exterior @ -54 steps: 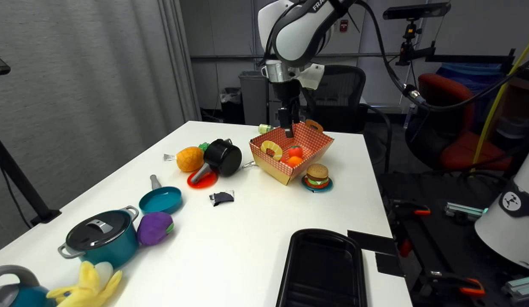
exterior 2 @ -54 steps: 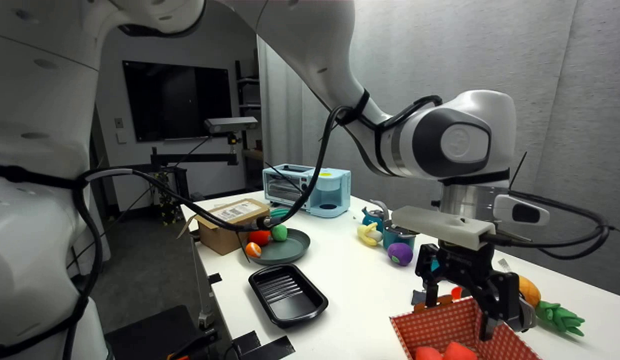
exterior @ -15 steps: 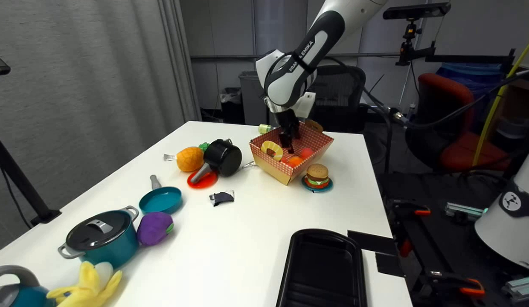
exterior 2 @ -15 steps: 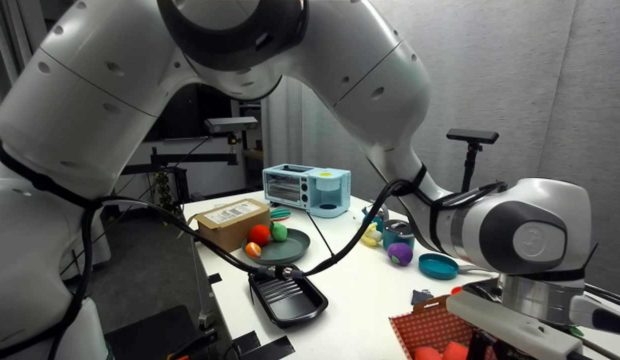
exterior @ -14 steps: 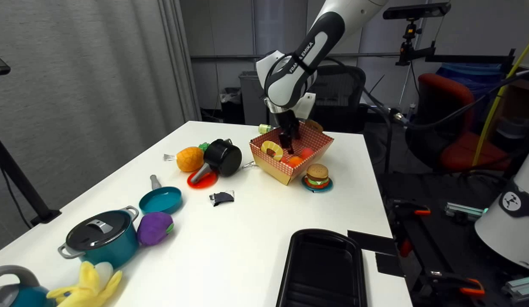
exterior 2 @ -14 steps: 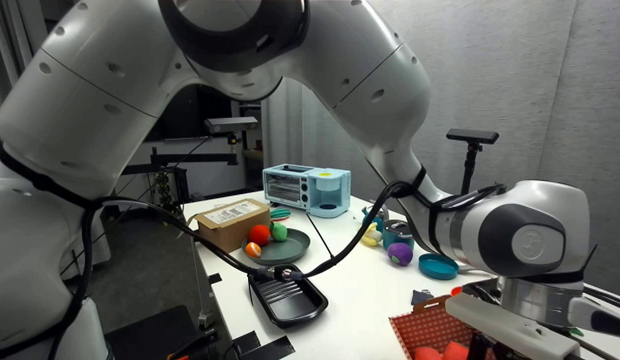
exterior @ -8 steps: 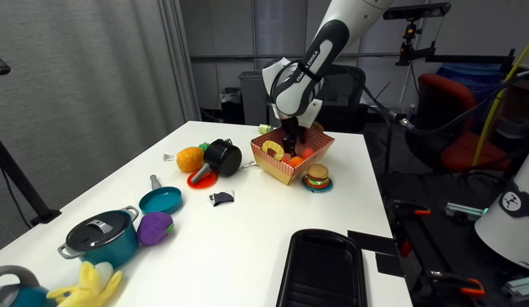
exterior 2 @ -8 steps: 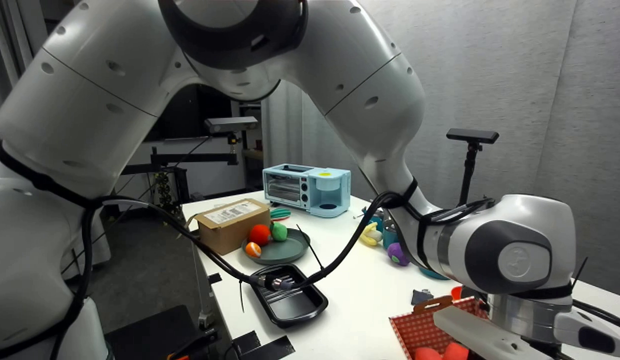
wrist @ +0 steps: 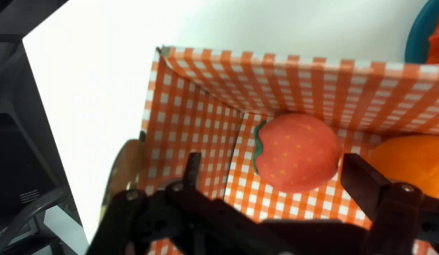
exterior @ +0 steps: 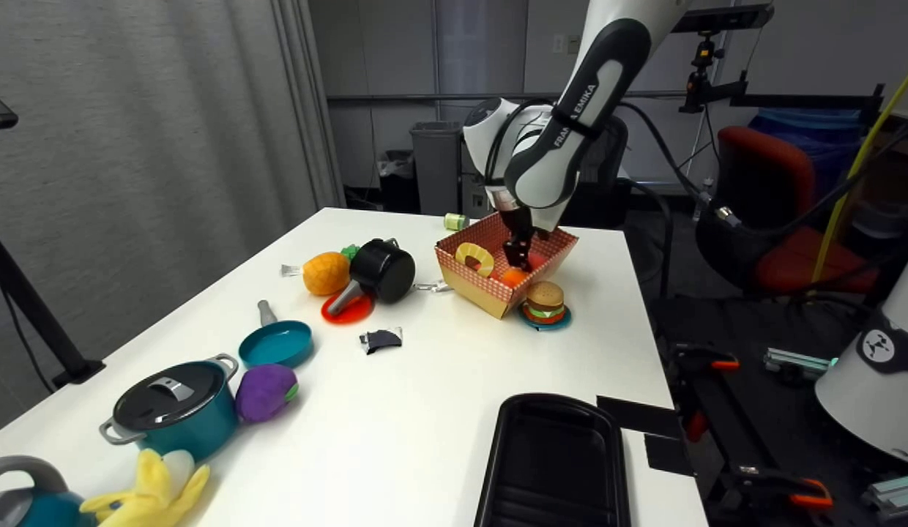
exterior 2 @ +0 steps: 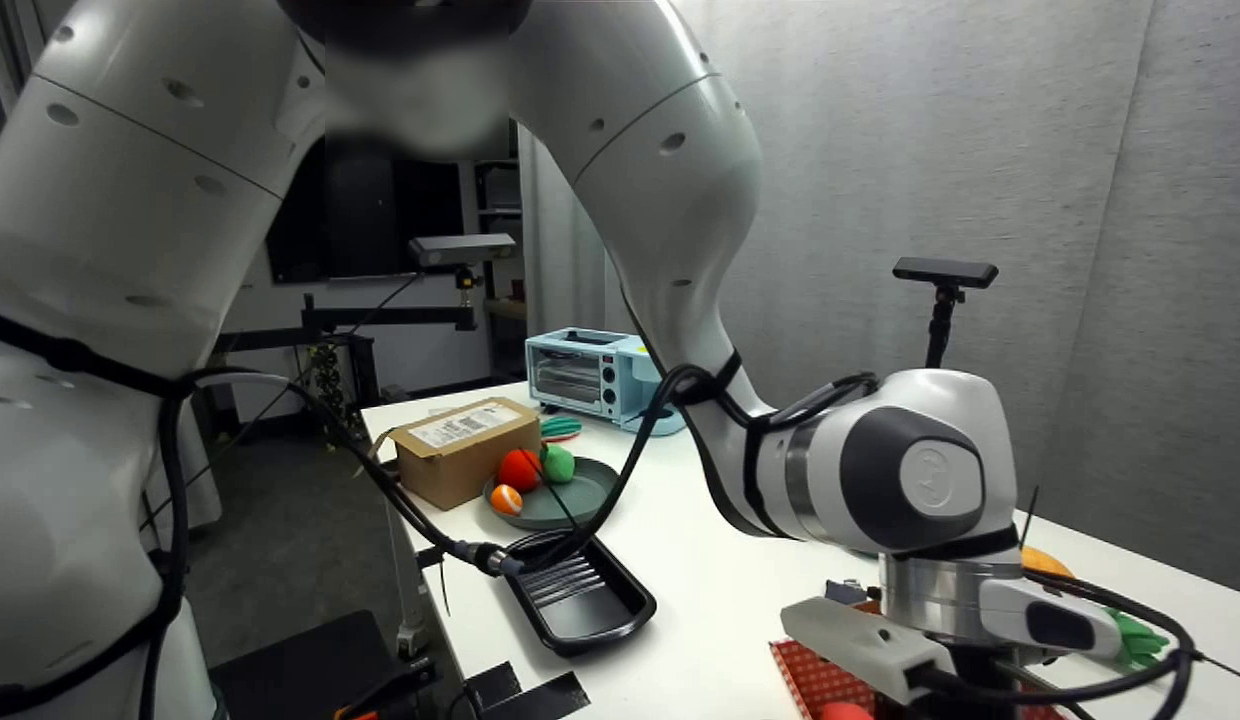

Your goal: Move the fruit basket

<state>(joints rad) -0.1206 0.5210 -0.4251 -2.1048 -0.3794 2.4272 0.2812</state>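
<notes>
1. Grey curtain (exterior: pixel 154 146) hangs alongside a white tabletop (exterior: pixel 417 417) in an exterior view.
2. On its far part stands the fruit basket (exterior: pixel 472 291), upright, red-checked inside and tan outside; the robot arm (exterior: pixel 608 66) reaches down into it.
3. Just beside the basket sits a toy burger (exterior: pixel 545 300) on a small teal plate (exterior: pixel 565 318). Near the basket too, a black saucepan (exterior: pixel 386 272) lies tipped, its handle over a red disc (exterior: pixel 359 309).
4. Closer to the camera are a teal frying pan (exterior: pixel 278 344), a purple eggplant (exterior: pixel 263 393) just beside a lidded teal pot (exterior: pixel 198 421), and a black baking tray (exterior: pixel 553 446).
5. In the wrist view, the tool (wrist: pixel 272 158) is inside the basket with its fingers well apart. Between them, as seen here, a strawberry (wrist: pixel 298 152) lies on the checked bottom, an orange fruit (wrist: pixel 414 159) beside it. Whether a finger touches fruit or wall, I cannot tell.
6. In an exterior view, the arm hides the fingers and most of the basket, whose checked wall shows at the bottom edge. Well apart from it stand a cardboard box (exterior 2: pixel 470 470), a light-blue toaster oven (exterior 2: pixel 575 375) and a grey plate (exterior 2: pixel 585 480) with a red fruit (exterior 2: pixel 520 468) and a green fruit (exterior 2: pixel 558 463).
</notes>
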